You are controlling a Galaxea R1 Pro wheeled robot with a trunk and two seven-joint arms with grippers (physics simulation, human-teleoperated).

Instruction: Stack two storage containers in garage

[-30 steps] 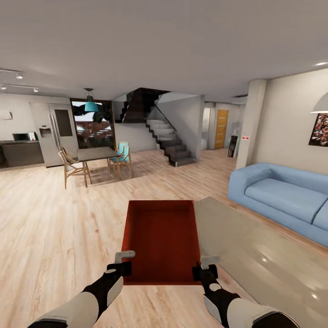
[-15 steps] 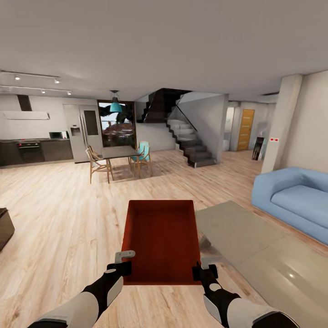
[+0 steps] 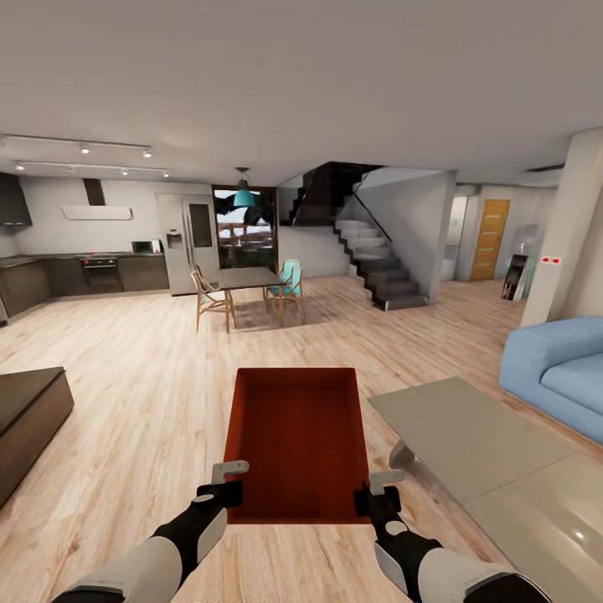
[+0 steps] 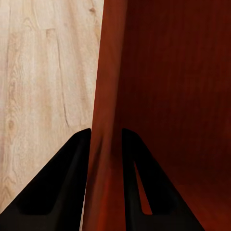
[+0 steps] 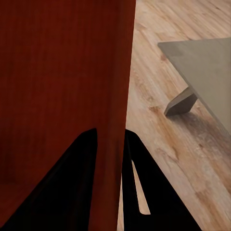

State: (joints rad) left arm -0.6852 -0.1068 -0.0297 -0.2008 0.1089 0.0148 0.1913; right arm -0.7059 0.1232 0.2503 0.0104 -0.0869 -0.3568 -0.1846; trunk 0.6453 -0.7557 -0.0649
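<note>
One orange-red storage container (image 3: 297, 435), open-topped and empty, hangs in front of me above the light wood-plank floor (image 3: 142, 394) of the living room. My left gripper (image 3: 228, 490) is shut on its near left corner, and my right gripper (image 3: 374, 494) is shut on its near right corner. In the left wrist view the black fingers (image 4: 62, 187) pinch the container's side wall (image 4: 108, 96). The right wrist view has the same clamp, black fingers (image 5: 77, 183) on either side of the container wall (image 5: 115, 72).
A low grey table (image 3: 469, 435) stands close on the right, with a blue sofa (image 3: 557, 368) behind it. A dark low bench (image 3: 25, 410) sits at the left. Farther off are a dining table with chairs (image 3: 247, 280), a staircase (image 3: 377, 260), a kitchen (image 3: 100, 268) and an orange door (image 3: 488, 239).
The camera has swung left, so the sofa, table and stairs slid right in the picture and the dark bench and kitchen came in. Container and grippers keep the same hold.
</note>
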